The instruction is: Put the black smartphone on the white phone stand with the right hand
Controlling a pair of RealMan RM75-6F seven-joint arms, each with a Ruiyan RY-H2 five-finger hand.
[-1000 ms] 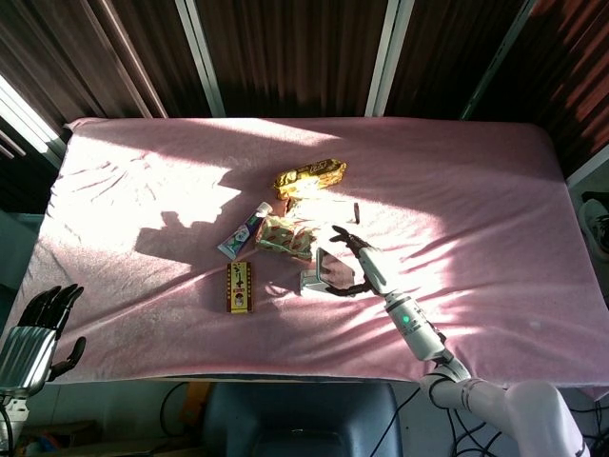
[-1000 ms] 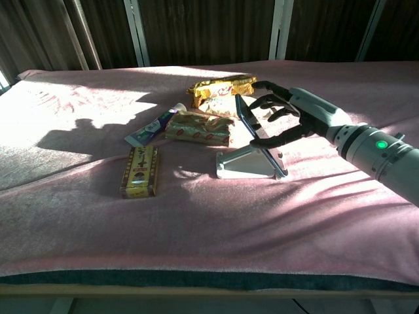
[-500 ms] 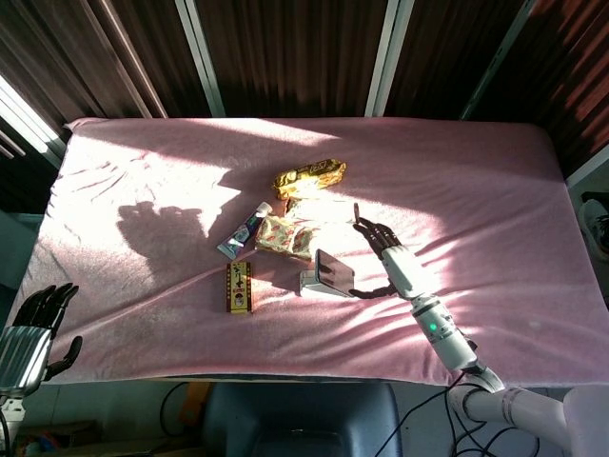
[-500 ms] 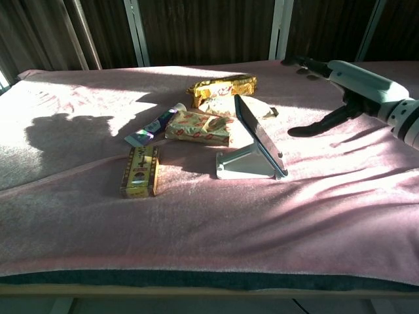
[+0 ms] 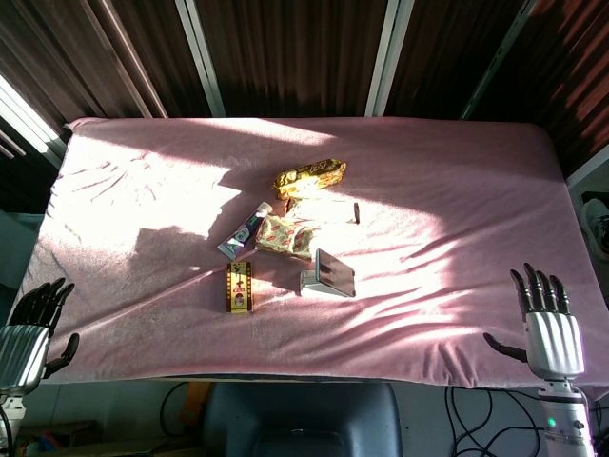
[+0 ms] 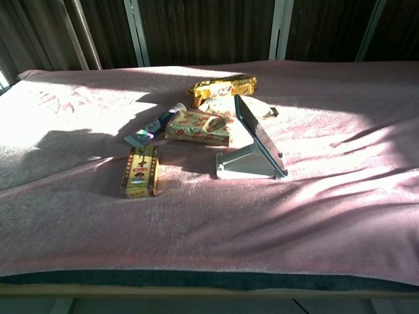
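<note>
Smartphone, black and flat (image 5: 335,271), leans tilted on the white triangular phone stand (image 6: 243,164) at frame centre, on the pink cloth-covered table (image 5: 457,190). Right hand (image 5: 544,320) sits at the lower right edge, fingers spread and holding nothing. Left hand (image 5: 29,327) at the lower left is likewise spread and empty

Black smartphone (image 6: 260,135) leaning on white phone stand (image 6: 243,164), mid pink-clothed worktop (image 6: 340,216); yellow rectangular box (image 6: 139,171) left, crinkled snack packets (image 6: 196,127) behind.
</note>
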